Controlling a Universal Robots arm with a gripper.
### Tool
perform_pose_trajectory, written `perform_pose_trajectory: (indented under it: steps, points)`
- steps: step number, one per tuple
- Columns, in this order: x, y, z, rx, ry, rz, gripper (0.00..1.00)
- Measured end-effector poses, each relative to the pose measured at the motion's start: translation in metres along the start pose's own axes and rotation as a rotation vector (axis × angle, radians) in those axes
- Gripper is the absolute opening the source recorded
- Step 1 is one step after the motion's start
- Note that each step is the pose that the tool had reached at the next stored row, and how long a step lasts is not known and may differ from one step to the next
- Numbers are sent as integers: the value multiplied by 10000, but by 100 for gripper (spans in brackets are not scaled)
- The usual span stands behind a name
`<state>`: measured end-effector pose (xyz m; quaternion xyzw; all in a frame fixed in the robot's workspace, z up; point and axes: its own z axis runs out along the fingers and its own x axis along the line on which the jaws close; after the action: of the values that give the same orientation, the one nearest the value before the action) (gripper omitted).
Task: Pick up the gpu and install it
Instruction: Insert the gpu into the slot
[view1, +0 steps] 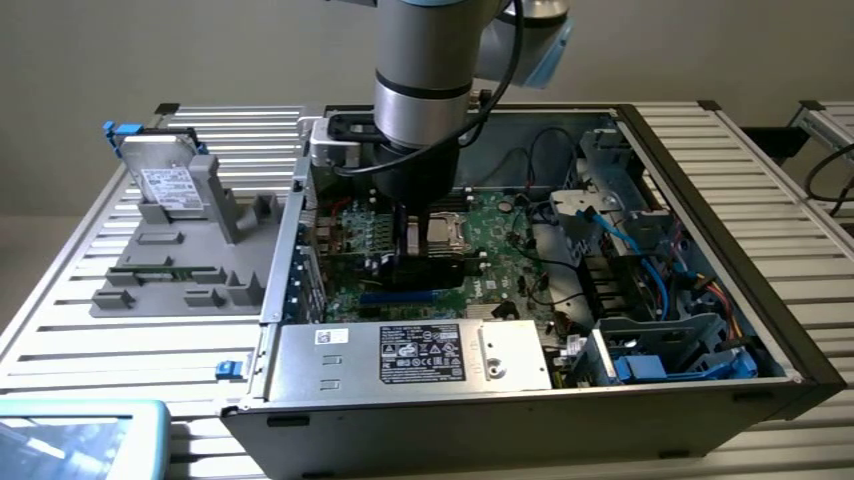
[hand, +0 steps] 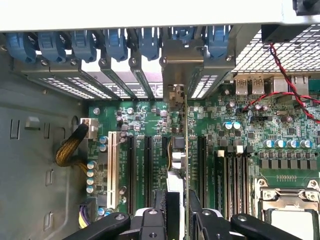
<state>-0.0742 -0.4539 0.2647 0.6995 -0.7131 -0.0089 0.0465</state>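
A slatted table (view1: 80, 330) carries the open computer case (view1: 694, 180), which takes up the middle and the exterior view's right. The arm (view1: 424, 80) drops from the upper centre onto the motherboard (view1: 507, 235), behind the power supply (view1: 414, 355). At the exterior view's left a grey fixture (view1: 174, 270) props a hard drive (view1: 171, 190). The gripper (hand: 180, 212) is clamped on the gpu (hand: 186, 150), which stands edge-on among black slots (hand: 149, 165), its bracket (hand: 182, 65) at the blue latches (hand: 115, 42). Red-black wires (hand: 290, 85) and a braided cable (hand: 67, 150) lie aside.

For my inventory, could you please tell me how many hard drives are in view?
1: the hard drive sits on the grey fixture outside the case; others may hide inside.
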Motion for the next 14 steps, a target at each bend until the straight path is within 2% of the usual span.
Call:
perform_pose_trajectory:
  steps: [9,14]
  points:
    - [12,1,5,-2,-136,16,28]
    - [13,2,5,-3,-137,21,28]
